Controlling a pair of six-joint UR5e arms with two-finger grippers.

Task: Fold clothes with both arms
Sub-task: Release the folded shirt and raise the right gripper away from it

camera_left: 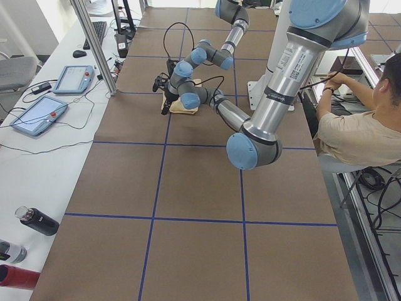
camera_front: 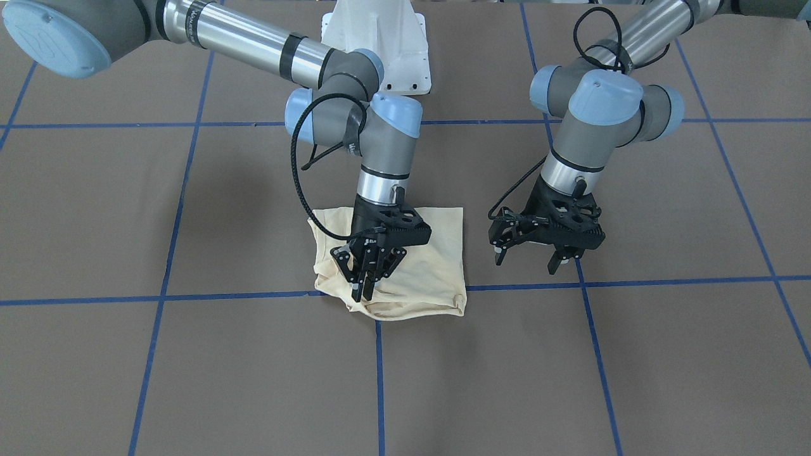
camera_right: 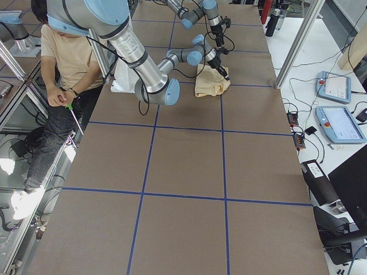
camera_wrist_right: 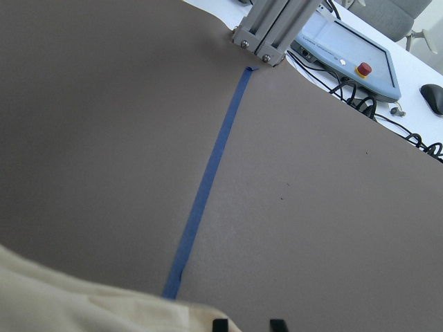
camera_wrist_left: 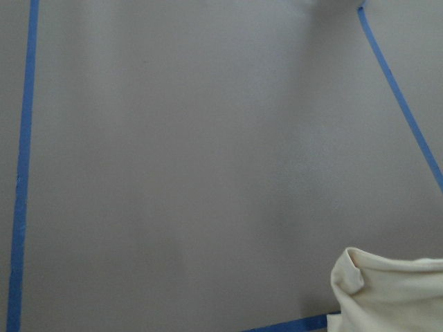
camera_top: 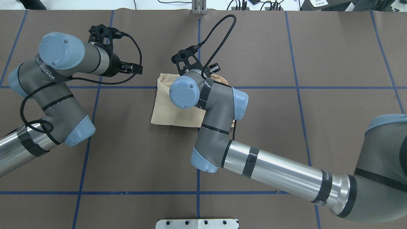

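The pale cream-yellow shirt (camera_front: 431, 266) lies folded into a small square on the brown table; it also shows in the overhead view (camera_top: 168, 108). No print or label shows. My right gripper (camera_front: 363, 292) points down over the shirt's edge on the side away from the operator. Its fingertips (camera_wrist_right: 220, 324) stand close together, and no cloth shows between them. The shirt's edge (camera_wrist_right: 69, 304) reaches that fingertip. My left gripper (camera_front: 529, 261) is open and empty, hovering over bare table beside the shirt. A corner of the shirt (camera_wrist_left: 394, 290) shows in the left wrist view.
The white pedestal base (camera_front: 380, 44) stands behind the shirt. Blue tape lines (camera_front: 380, 380) grid the table. An aluminium post (camera_wrist_right: 270, 28), teach pendants (camera_left: 72, 78) and bottles (camera_left: 37, 221) line the far side. A seated operator (camera_left: 363, 125) is at the robot's side.
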